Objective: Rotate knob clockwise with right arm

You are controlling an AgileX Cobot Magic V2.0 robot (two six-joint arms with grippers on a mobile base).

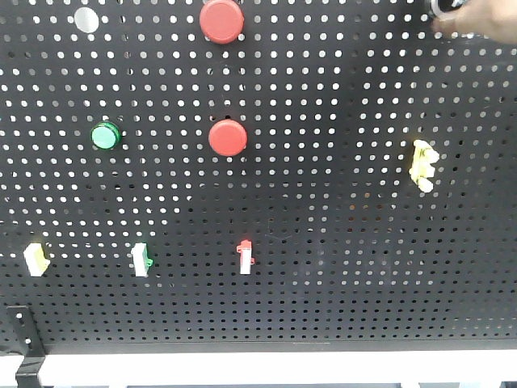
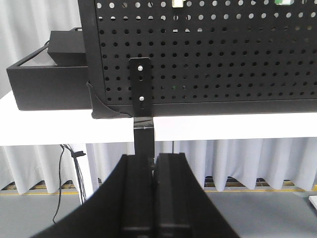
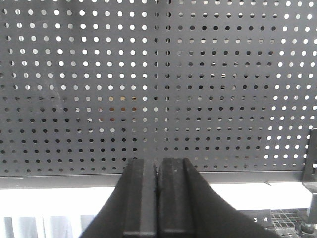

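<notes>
Both pincers closed, empty: right pincer point(image 3: 158, 198) faces the pegboard point(image 3: 148, 74), left pincer point(image 2: 153, 198) points at one bracket point(image 2: 141, 87) just ahead. Pegboard holds one knob point(image 1: 443, 6), two red buttons point(image 1: 228, 137), one green button point(image 1: 105, 135), three switches point(image 1: 245, 256).

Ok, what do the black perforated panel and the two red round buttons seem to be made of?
The black perforated panel looks like painted sheet metal: thin, matt, with evenly punched holes showing light through. The upper red round button and lower red round button look like moulded plastic: smooth, uniform colour, faint sheen. Neither is certain by sight alone.
</notes>
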